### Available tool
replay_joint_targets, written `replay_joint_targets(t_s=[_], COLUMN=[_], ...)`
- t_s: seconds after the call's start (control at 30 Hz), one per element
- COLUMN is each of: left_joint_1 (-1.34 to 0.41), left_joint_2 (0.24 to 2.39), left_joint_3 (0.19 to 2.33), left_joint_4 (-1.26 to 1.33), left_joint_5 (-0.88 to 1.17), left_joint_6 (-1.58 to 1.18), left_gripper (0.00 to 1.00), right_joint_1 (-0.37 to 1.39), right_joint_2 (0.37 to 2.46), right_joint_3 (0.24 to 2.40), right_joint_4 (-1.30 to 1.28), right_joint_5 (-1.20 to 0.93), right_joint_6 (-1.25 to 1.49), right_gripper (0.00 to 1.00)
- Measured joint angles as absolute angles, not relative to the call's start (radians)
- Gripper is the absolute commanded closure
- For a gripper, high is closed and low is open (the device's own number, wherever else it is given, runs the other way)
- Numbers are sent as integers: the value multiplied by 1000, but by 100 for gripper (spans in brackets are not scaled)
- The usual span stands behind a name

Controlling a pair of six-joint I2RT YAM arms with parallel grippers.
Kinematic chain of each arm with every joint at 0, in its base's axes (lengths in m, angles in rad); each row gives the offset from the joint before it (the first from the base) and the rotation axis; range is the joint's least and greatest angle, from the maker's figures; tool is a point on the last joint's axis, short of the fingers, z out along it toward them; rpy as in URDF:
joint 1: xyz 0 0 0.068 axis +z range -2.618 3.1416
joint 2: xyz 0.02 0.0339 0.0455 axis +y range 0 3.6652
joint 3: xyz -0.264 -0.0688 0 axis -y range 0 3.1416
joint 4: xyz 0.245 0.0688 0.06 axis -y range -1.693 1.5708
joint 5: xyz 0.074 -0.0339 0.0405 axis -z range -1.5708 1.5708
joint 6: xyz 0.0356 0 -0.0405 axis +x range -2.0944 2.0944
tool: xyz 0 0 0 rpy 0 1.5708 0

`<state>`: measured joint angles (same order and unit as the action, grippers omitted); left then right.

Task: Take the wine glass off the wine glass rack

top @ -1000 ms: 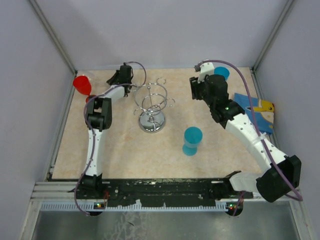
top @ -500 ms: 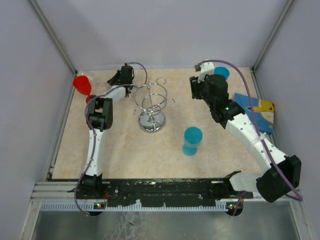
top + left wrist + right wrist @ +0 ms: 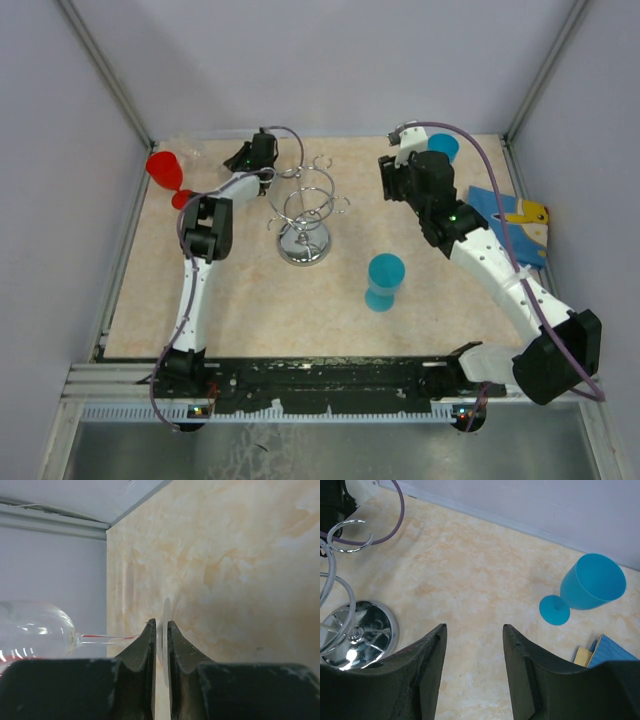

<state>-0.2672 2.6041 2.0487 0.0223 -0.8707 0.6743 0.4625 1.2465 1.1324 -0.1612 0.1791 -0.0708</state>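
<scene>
**Left gripper**: fingers nearly shut, pinching the thin round foot of the wine glass edge-on between the pads. The stem runs level to the left of the fingers and the clear bowl lies at its far end. In the top view the gripper sits at the desk's far edge, just left of the rack.

**Wine glass**: clear, held on its side, off the rack's hooks, its bowl pointing toward the desk's far left corner. Whether the bowl touches the desk cannot be told.

**Right gripper**: fingers about half open, nothing between them, touching nothing. It hangs above the desk's far right part, to the right of the rack.

**Rack**: chrome wire stand, upright at the desk's middle toward the far edge. No glass shows on its hooks.

**Other items**:
- red glass at the left edge, near the left arm's elbow
- blue glass at mid-desk, near side of the rack and well apart from it
- second blue glass at the far right corner, just beside the right arm
- blue board at the right edge

**Open room**: bare desk between the rack and the right gripper, and along the near edge. Walls stand close at the left, far and right edges.
</scene>
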Motion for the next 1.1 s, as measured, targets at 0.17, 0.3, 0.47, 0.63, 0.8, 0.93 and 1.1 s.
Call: replay_joint_targets(t_s=[0.17, 0.3, 0.47, 0.63, 0.8, 0.93, 1.1], left_joint_1=[-282, -287, -289, -291, -292, -295, -313], left_joint_2=[2614, 2620, 2623, 2626, 2628, 2629, 2633], left_joint_3=[2051, 2051, 2051, 2051, 2057, 2060, 2067], left_joint_4=[19, 14, 9, 8, 5, 5, 10], left_joint_5=[-862, -843, -832, -831, -835, -843, -854], left_joint_6=[670, 662, 654, 651, 646, 643, 640], left_gripper=[77, 75, 74, 71, 68, 62, 58], right_joint_1=[463, 463, 463, 463, 463, 463, 463], right_joint_2=[1246, 1246, 1246, 1246, 1246, 1246, 1246], right_joint_3=[1132, 1132, 1132, 1132, 1132, 1132, 1132], right_joint_4=[-160, -159, -157, -157, -157, -157, -157], right_joint_5=[179, 179, 179, 179, 179, 179, 179], right_joint_6=[-75, -77, -77, -78, -78, -78, -78], right_gripper=[50, 50, 50, 50, 50, 50, 50])
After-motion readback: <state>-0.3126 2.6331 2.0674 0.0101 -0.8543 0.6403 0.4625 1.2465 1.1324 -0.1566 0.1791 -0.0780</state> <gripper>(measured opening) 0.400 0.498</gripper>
